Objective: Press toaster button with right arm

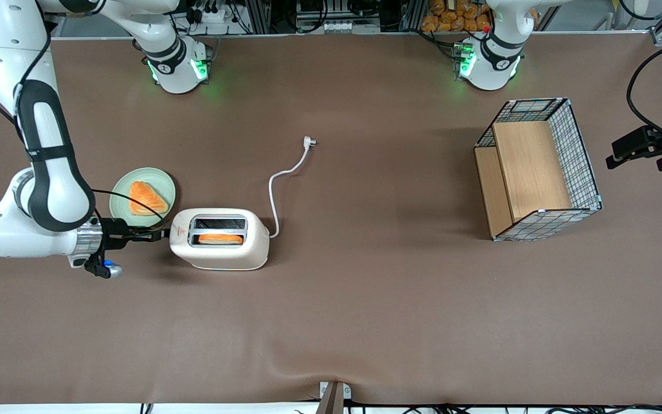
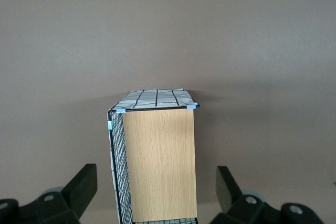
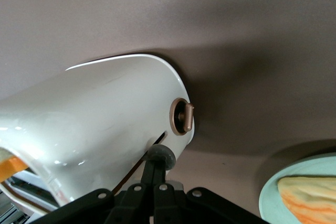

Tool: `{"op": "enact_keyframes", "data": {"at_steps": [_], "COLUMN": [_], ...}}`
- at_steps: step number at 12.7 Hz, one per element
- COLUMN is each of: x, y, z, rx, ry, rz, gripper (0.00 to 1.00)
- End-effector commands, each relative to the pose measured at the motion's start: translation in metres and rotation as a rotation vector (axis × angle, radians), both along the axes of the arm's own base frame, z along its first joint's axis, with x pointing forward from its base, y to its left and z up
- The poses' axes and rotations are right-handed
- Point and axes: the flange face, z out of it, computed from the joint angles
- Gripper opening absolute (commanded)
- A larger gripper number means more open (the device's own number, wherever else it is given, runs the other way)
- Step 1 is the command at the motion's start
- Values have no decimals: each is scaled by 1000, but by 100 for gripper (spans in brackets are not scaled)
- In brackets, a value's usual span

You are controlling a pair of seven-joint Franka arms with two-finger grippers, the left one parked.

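The cream-white toaster point(image 1: 224, 260) lies on the brown table, with an orange slice of toast point(image 1: 220, 238) in the slot nearer the front camera. My right gripper point(image 1: 160, 233) reaches steeply down at the toaster's narrow end by the red triangle mark point(image 1: 180, 230). In the right wrist view the gripper point(image 3: 157, 170) is shut, and its closed fingertips touch the grey toaster button point(image 3: 161, 156) low on that end of the toaster point(image 3: 105, 119). A bronze round dial point(image 3: 182, 117) sits on the same end. In the front view the button is hidden by the gripper.
A pale green plate point(image 1: 119, 199) with a slice of bread point(image 1: 147, 198) lies close beside my wrist, also showing in the right wrist view point(image 3: 273, 195). The white cord point(image 1: 274, 190) runs to its plug point(image 1: 308, 141). A wire basket with wooden boards point(image 1: 538, 172) stands toward the parked arm's end.
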Motion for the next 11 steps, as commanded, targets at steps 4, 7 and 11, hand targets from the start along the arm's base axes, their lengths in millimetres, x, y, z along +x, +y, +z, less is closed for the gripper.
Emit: {"op": "enact_keyframes", "data": {"at_steps": [4, 7, 11], "x": [-2, -5, -5], "y": [-3, -4, -5], "z": [-34, -47, -54], "rx": [26, 40, 54], "ry": [21, 41, 50], "rz": [-14, -29, -47], "gripper": [2, 2, 3]}}
